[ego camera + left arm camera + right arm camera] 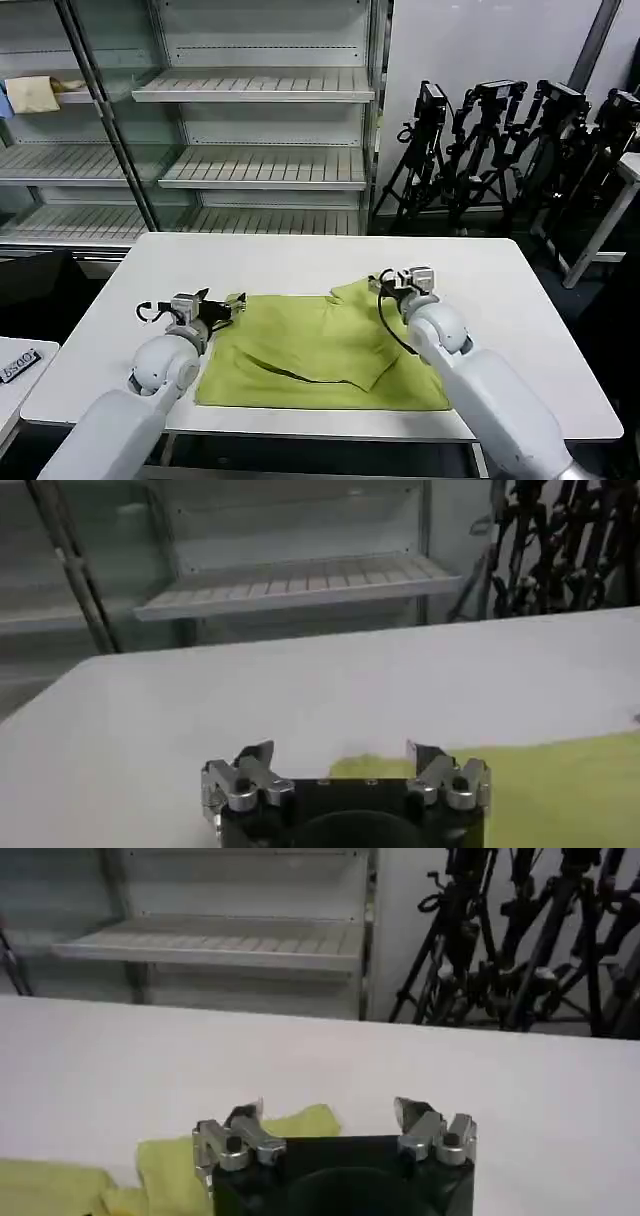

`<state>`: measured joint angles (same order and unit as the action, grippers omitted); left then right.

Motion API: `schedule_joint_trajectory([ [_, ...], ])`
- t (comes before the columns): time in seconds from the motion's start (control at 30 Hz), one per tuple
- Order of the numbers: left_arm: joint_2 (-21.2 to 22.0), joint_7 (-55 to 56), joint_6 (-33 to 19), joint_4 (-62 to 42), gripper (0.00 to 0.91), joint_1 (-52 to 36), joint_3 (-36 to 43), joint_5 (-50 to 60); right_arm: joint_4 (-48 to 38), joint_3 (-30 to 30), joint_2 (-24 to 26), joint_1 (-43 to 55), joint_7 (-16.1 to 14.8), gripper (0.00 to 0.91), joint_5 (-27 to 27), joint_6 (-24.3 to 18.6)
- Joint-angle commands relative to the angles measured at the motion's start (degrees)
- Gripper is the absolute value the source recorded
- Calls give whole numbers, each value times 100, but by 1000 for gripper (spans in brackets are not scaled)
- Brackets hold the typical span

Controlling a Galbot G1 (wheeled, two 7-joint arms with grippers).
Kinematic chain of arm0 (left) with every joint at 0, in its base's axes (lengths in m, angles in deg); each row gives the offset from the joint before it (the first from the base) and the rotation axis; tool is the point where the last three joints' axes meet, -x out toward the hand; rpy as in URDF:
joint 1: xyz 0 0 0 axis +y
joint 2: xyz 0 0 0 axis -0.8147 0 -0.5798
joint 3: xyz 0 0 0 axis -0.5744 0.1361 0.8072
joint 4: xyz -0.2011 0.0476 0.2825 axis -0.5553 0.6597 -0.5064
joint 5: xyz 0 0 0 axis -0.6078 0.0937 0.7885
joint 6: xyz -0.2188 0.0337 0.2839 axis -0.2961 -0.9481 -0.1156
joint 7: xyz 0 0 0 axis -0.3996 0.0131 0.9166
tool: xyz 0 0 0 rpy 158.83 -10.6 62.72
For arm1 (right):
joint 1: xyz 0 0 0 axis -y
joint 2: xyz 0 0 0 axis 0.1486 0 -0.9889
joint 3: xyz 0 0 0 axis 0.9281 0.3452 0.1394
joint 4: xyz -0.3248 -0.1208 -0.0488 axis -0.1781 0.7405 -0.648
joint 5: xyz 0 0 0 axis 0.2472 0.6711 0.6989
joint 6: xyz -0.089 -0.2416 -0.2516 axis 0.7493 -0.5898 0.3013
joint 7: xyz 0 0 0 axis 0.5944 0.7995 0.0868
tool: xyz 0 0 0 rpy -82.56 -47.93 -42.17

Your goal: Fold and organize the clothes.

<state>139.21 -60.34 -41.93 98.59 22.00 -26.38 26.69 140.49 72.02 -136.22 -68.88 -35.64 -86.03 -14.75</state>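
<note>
The clothes are one lime shirt (320,350), lying flat and partly folded in the middle of the white table (300,260). My left gripper (218,305) hovers at the shirt's far left corner, jaws spread wide and holding nothing. In the left wrist view the left gripper (342,755) is open over the shirt's edge (560,780). My right gripper (402,279) sits at the shirt's far right corner, also open and empty. In the right wrist view the right gripper (328,1110) stands over a pointed tip of the shirt (180,1163).
Metal shelving (260,165) stands behind the table, with a small beige cloth (32,95) on an upper left shelf. Black tripods (500,150) crowd the back right. A low side surface (15,365) adjoins the table's left. Bare tabletop surrounds the shirt.
</note>
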Motion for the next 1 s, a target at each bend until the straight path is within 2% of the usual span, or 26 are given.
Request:
schedule_joint_trajectory([
  [0.03,72,-17,-3,-422,907,-155,128,-16,-615,116,-239,315,-44,907,-12,-1],
  [0.1,83,-32,-5,-424,907,-157,143,-17,-651,128,-268,293,-76,897,-13,0],
  [0.13,88,-41,-5,-430,786,-164,147,-17,-671,134,-283,284,-82,756,-12,-1],
  [0.17,94,-48,-6,-441,544,-174,152,-17,-693,137,-302,274,-97,554,-11,-1],
  [0.2,102,-59,-7,-461,423,-189,155,-18,-709,141,-312,270,-105,423,-11,-2],
  [0.23,105,-63,-7,-468,101,-196,158,-17,-743,144,-330,269,-126,202,-12,-4],
  [0.3,113,-77,-9,-506,20,-217,167,-18,-823,152,-368,270,-159,10,-11,-5],
  [0.83,80,-208,-15,-482,20,-153,155,-64,-771,140,-388,159,-303,0,6,-13],
  [1.0,58,-230,-20,-419,20,-104,116,-84,-650,57,-389,63,-312,0,166,-41],
])
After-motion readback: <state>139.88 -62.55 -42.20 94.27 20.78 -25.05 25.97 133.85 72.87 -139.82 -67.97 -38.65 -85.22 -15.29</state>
